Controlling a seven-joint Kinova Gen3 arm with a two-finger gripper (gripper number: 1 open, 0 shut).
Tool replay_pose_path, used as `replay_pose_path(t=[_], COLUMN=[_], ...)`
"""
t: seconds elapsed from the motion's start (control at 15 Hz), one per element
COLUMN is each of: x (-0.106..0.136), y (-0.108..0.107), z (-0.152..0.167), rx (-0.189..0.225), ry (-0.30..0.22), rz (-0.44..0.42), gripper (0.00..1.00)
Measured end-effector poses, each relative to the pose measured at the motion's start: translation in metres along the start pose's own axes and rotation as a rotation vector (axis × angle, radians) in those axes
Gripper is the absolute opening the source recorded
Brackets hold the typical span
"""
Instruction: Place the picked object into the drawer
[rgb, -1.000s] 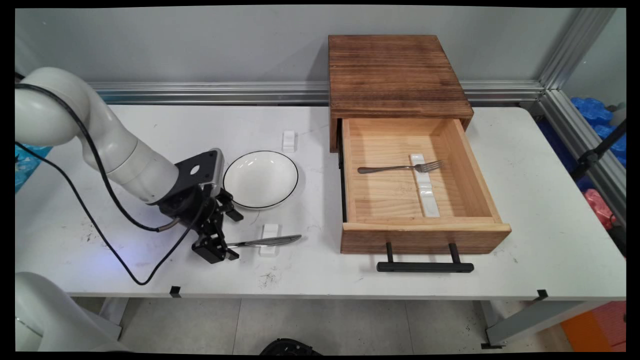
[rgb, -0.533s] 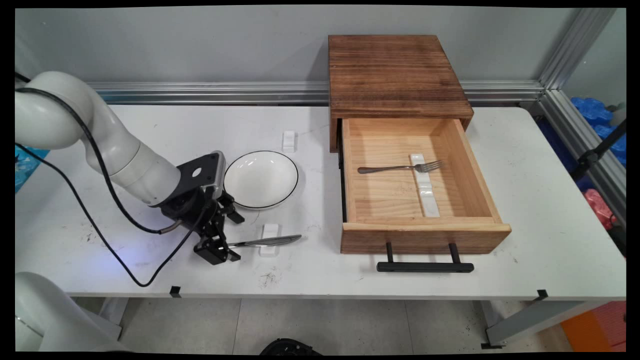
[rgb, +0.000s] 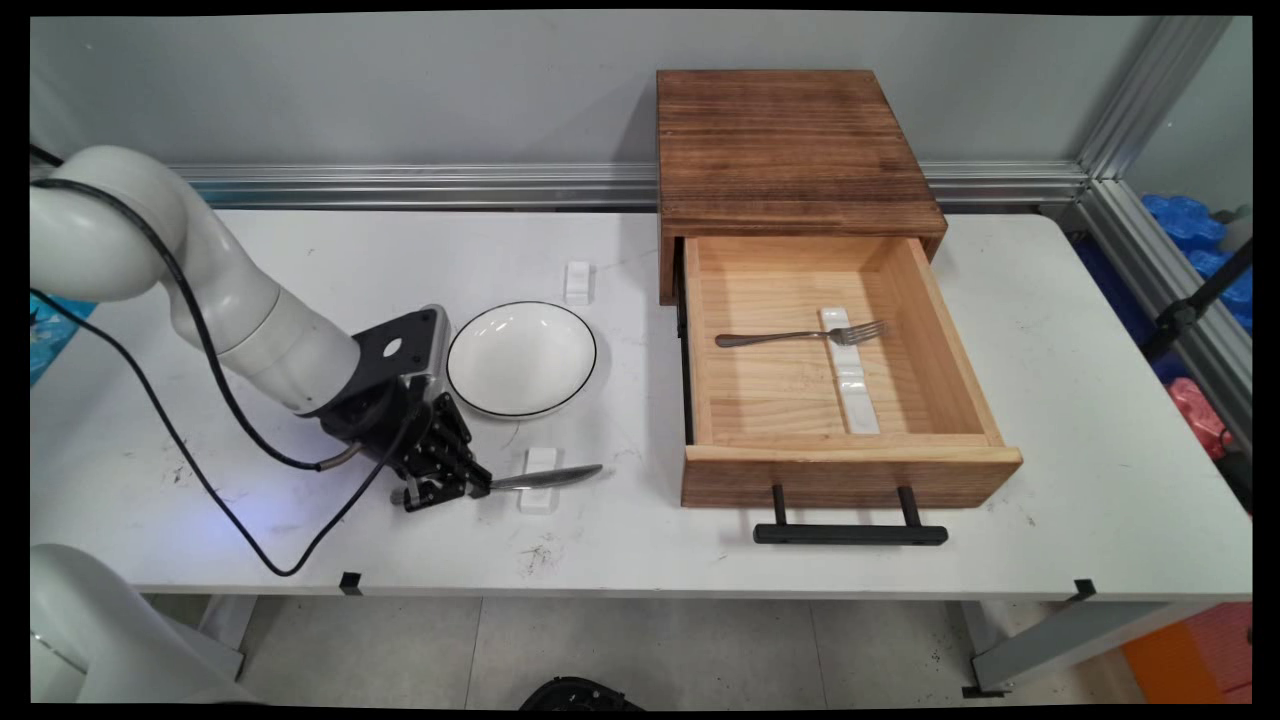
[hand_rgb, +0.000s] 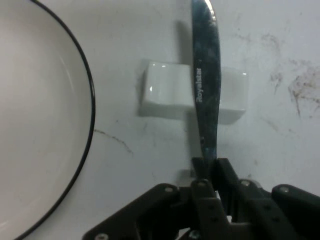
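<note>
On the white tabletop (rgb: 300, 250), just beside the bowl (rgb: 521, 358), I see my gripper (rgb: 462, 487) has clamped its jaws, open a second ago, onto the knife (rgb: 545, 477) handle; the blade lies across the white rest (rgb: 538, 467).

Claw: black two-finger claw (rgb: 470, 487), spread wide a second ago, now clamps the handle of the shiny steel table knife (rgb: 545, 478).
Knife: unmoved.

A steel knife (rgb: 545, 478) lies level at lower left of centre in the main view, its blade across a small white rest (rgb: 538, 467). Its handle end is clamped in the black pincer (rgb: 455, 490); the blade reads "Royalstar".
</note>
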Motion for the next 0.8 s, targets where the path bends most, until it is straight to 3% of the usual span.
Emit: replay_pose_path(t=[0.8], x=[0.0052], y=[-0.0018], z=[-0.0094], rx=[0.002], ry=[0.0], rz=[-0.006], gripper=[0.0])
